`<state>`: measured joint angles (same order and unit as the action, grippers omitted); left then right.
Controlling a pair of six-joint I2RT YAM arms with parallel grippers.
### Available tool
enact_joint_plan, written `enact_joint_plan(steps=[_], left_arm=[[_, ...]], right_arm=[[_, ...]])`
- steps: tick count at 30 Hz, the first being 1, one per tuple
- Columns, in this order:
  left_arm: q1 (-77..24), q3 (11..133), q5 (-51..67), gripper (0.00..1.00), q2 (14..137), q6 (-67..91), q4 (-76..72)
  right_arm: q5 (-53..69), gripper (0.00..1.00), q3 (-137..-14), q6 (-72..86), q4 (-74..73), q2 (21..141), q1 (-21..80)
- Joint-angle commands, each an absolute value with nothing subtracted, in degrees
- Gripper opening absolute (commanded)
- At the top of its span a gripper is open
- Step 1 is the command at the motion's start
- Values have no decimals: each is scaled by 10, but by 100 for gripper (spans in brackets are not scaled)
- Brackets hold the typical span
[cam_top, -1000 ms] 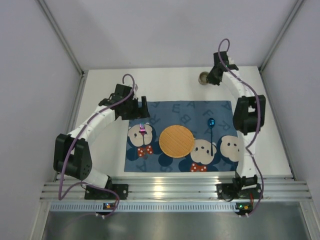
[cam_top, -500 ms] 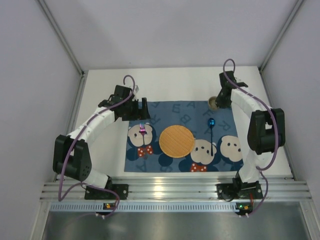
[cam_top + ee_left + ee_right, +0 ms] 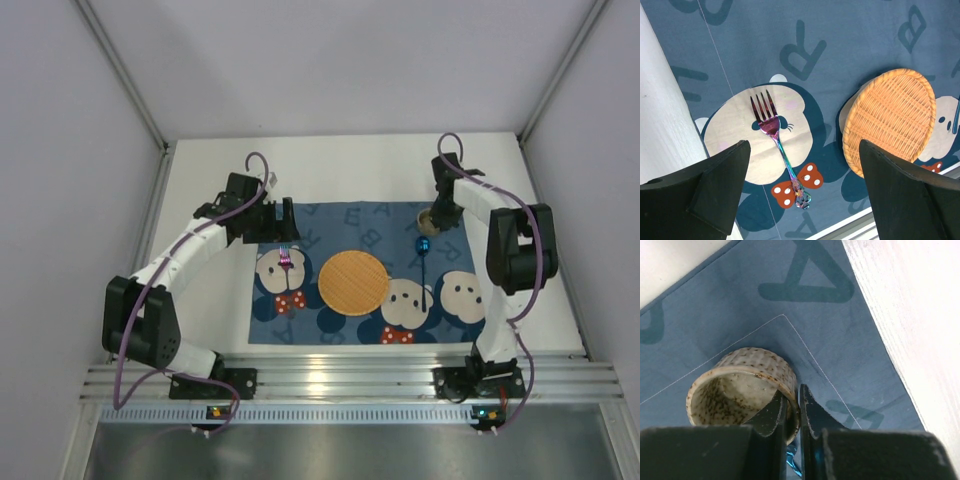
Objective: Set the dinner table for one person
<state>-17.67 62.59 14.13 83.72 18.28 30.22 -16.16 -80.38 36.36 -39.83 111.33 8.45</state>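
Observation:
The white dinner table (image 3: 350, 165) carries a dark blue mouse-print placemat (image 3: 330, 225). On the mat lie a round woven plate (image 3: 352, 282), an iridescent fork (image 3: 285, 260) to its left and a blue spoon (image 3: 424, 262) to its right. My right gripper (image 3: 432, 216) is shut on the rim of a small speckled ceramic cup (image 3: 740, 390) over the mat's far right corner, one finger inside, one outside. My left gripper (image 3: 800, 195) is open and empty above the fork (image 3: 780, 150), with the plate (image 3: 890, 120) to its right.
Grey enclosure walls stand around the table. A metal rail (image 3: 350, 375) runs along the near edge by the arm bases. Bare white tabletop (image 3: 910, 315) lies right of the mat's edge in the right wrist view.
My right gripper has carried the cup from the far bare tabletop down onto the mat's far right corner, above the spoon. The left arm has barely moved.

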Motion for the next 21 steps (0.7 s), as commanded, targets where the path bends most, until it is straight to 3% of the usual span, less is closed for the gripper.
enact_joint_plan(steps=[1, 4, 7, 8, 11, 21], left_arm=[[-174, 624, 144, 95, 816, 176, 289], [-174, 628, 143, 95, 820, 176, 288], [-174, 630, 145, 95, 824, 176, 288], [-174, 630, 145, 95, 824, 176, 288], [-174, 630, 144, 95, 826, 176, 286], [-171, 643, 137, 95, 847, 177, 283]], right_arm=[[-175, 0, -822, 367, -406, 1127, 81], [-167, 0, -826, 366, -407, 1134, 77], [-166, 22, -827, 365, -408, 1128, 76], [-167, 37, -826, 364, -409, 1125, 76], [-171, 50, -829, 362, -413, 1111, 76], [-174, 54, -890, 353, -461, 1048, 76]])
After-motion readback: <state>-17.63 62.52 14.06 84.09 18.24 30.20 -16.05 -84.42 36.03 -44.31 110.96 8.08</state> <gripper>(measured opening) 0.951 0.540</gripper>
